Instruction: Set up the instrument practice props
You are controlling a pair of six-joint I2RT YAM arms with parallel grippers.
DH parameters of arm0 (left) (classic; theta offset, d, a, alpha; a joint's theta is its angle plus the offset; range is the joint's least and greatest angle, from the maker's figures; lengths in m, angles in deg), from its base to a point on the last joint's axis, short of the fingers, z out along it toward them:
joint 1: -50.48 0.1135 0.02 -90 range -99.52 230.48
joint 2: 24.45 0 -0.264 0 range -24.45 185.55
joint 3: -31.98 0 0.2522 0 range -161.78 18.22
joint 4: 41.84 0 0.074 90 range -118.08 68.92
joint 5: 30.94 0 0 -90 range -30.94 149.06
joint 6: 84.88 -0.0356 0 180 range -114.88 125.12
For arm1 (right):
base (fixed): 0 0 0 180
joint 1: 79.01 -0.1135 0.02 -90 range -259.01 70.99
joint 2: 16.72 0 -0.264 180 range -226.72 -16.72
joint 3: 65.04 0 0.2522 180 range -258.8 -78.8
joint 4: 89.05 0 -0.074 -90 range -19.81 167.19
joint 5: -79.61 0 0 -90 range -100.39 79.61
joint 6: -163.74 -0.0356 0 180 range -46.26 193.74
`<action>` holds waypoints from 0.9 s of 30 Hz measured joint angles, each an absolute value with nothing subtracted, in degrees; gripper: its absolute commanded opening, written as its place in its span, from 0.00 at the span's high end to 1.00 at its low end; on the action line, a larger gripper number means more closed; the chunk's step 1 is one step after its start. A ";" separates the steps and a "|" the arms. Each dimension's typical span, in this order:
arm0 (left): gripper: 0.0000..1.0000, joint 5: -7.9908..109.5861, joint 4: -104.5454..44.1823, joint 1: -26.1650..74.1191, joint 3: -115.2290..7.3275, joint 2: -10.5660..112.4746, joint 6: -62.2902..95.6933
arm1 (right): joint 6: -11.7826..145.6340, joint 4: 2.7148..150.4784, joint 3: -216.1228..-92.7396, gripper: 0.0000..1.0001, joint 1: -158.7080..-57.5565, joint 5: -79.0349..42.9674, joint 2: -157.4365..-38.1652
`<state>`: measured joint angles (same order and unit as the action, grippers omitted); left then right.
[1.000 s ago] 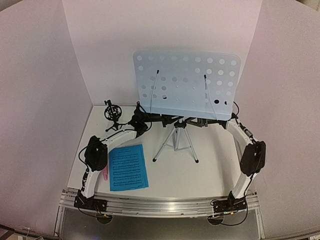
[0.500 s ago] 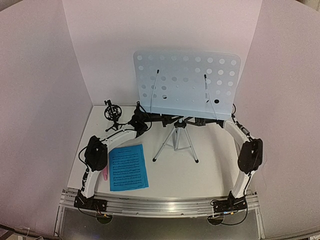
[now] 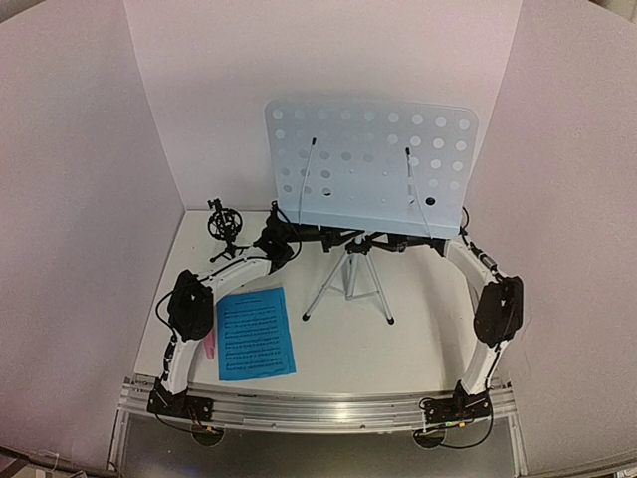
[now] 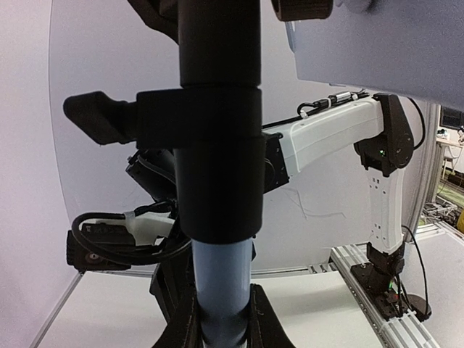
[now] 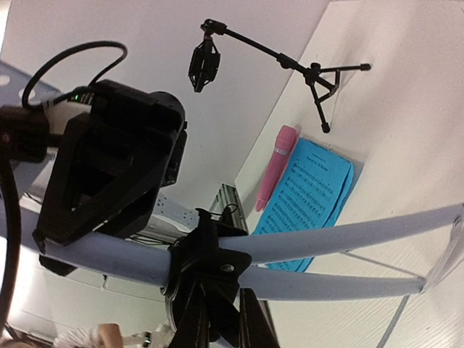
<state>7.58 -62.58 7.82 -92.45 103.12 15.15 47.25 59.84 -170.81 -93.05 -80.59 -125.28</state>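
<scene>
and here is the music stand desk [image 3: 370, 164], pale blue and perforated, standing tall at the centre of the top view on its silver tripod legs [image 3: 348, 284], feet planted on the white table [image 3: 418, 329]. both arms reach in under the desk, one from each side. the left gripper [image 4: 221, 322] is clamped on the stand's pale pole [image 4: 221, 283], its black fingers pressed to both sides of it at the bottom of the left wrist view, with the thick black sleeve [image 4: 217, 145] rising above. the right gripper [image 5: 220, 326] sits at the bottom centre of its own view, fingers drawn close on either side of the black collar [image 5: 206, 264] where the pale tubes branch out; whether they truly pinch it cannot be told. at the lower left of the top view the blue sheet music [image 3: 255, 334] lies flat on the table near the front edge. the pink microphone [image 3: 210, 347] lies just beside its left edge, partly hidden behind the left arm [image 3: 189, 304]. the small black mic mount [image 3: 225, 229] stands upright at the back left, near the stand and well apart from the microphone.
</scene>
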 measured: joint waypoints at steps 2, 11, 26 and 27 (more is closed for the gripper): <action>1.00 7.54 -62.48 7.92 -92.45 103.12 14.51 | 38.12 62.55 -168.03 1.00 -93.14 -79.09 -123.53; 1.00 6.56 -61.16 7.93 -93.13 103.12 13.00 | 4.03 67.68 -159.80 1.00 -94.89 -65.55 -114.73; 1.00 6.69 -61.10 8.81 -93.07 103.05 12.78 | -20.23 65.20 -161.78 0.61 -96.44 -59.87 -115.28; 1.00 6.71 -61.11 8.81 -93.07 103.05 12.88 | -19.96 64.67 -162.00 0.58 -96.45 -59.58 -115.28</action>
<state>6.71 -61.11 8.81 -93.07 103.05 12.88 -19.96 64.67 -162.00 -96.45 -59.58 -115.28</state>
